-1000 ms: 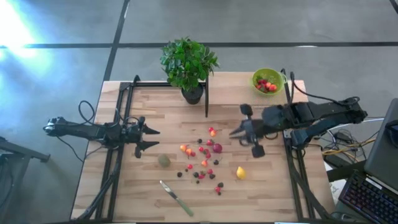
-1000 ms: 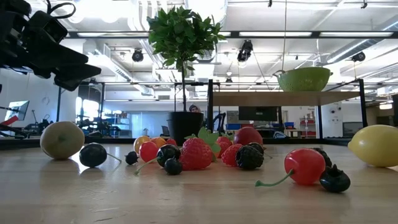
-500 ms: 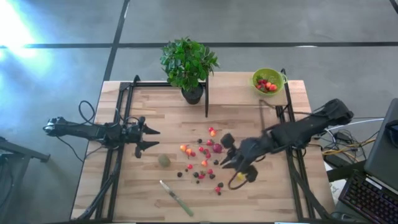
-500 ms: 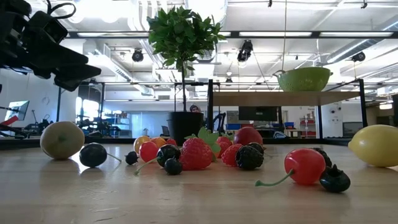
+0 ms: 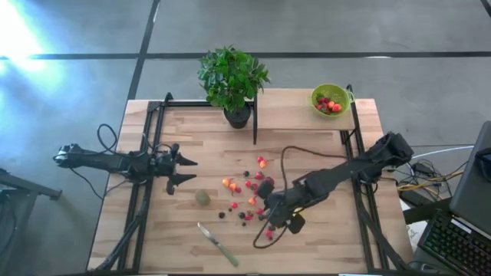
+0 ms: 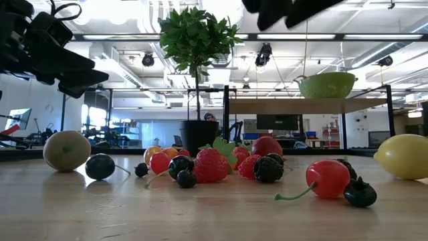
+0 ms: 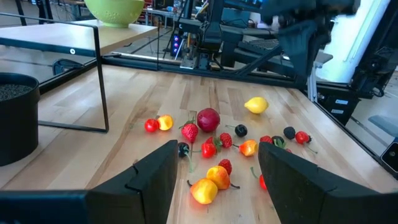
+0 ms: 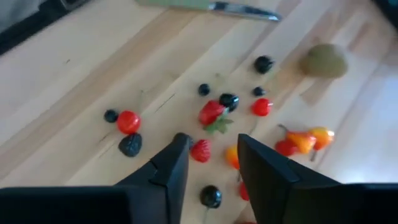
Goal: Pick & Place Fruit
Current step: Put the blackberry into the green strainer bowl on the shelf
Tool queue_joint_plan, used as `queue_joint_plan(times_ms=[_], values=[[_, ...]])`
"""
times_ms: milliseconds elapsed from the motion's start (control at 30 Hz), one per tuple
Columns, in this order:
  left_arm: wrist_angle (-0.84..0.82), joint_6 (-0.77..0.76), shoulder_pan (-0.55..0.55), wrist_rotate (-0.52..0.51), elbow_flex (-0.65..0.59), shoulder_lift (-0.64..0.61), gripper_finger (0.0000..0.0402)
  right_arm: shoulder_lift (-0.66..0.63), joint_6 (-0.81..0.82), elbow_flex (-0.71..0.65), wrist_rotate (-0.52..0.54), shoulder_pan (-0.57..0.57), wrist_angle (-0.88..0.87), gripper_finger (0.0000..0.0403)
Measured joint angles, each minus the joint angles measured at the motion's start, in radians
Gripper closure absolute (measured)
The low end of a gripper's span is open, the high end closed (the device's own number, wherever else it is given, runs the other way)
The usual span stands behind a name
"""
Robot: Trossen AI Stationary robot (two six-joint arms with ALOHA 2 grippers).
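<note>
The fruit [image 5: 249, 201] lies scattered in the middle of the wooden surface [image 5: 307, 245], a little toward its front edge. The dull-green ball [image 5: 202, 198] rests at the left side of the group and the yellow lemon [image 6: 404, 156] at the right side. The right gripper [image 5: 270, 215] hangs above the right part of the group, its jaws parted with nothing between them. The left gripper [image 5: 178, 169] waits near the left edge, jaws open and empty. A green bowl [image 5: 331, 100] with some red fruit stands at the far right corner.
</note>
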Motion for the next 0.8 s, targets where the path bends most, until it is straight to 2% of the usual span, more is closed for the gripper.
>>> queue_joint_plan(times_ms=[333,800], values=[[0.0,0.0,0.0,0.0,0.0,0.0,0.0172,0.078,-0.015,0.0,0.0,0.046,-0.011,0.0195],[0.0,0.0,0.0,0.0,0.0,0.0,0.0172,0.214,-0.041,-0.003,0.0,0.083,-0.03,0.0144]])
